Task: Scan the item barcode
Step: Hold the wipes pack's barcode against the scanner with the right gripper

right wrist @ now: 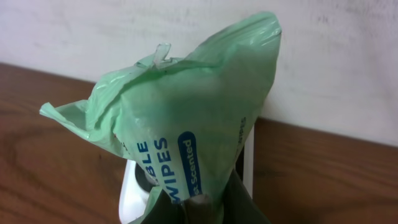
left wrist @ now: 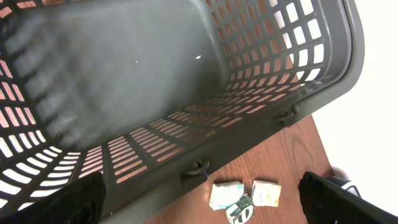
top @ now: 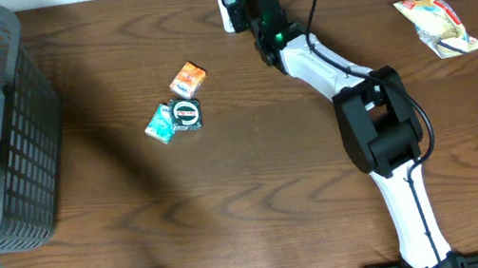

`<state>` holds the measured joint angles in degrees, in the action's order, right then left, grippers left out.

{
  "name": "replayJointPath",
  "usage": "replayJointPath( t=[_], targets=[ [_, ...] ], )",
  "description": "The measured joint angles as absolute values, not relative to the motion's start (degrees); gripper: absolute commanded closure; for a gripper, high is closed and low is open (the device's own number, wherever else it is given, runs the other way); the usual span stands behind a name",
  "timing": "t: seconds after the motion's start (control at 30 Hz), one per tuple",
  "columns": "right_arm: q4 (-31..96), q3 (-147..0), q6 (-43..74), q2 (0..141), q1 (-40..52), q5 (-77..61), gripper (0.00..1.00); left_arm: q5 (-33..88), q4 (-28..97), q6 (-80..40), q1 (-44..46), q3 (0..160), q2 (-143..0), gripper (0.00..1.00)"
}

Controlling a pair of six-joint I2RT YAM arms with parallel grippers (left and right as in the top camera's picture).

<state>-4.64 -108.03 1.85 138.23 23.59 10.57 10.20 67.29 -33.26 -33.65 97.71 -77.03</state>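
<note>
Shut tight on a green pack of wipes, the right gripper holds it just before the white scanner at the far edge of the table, so pickup is done and the scan seems under way; the left gripper gapes empty over the basket.

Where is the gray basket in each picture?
Overhead: the gray basket sits at the left edge, left of three small packets.
Left wrist: it fills most of the picture, seen from inside, packets below it.
Right wrist: not in it.
Shared landmark: the wooden table, in all three.
</note>
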Motion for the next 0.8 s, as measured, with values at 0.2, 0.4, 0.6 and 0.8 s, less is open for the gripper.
replayJointPath(
  t=[0.2, 0.4, 0.6, 0.8],
  targets=[
    [6.11, -108.03, 1.85, 132.75, 21.82, 11.07, 0.99, 10.2, 67.31, -33.26, -33.65, 97.71, -77.03, 0.02],
    [25.56, -108.73, -0.71, 124.46, 14.74, 15.03, 0.99, 10.2, 67.31, -33.26, -33.65, 97.71, -77.03, 0.02],
    [42.89, -108.6, -5.32, 124.73, 5.04, 16.82, 0.99, 10.2, 67.29, -33.26, -33.65, 97.71, -77.03, 0.03],
    [47.31, -106.83, -6.74, 125.64, -1.74, 14.85, 0.99, 10.2, 67.31, -33.26, -33.65, 97.71, -77.03, 0.02]
  ],
)
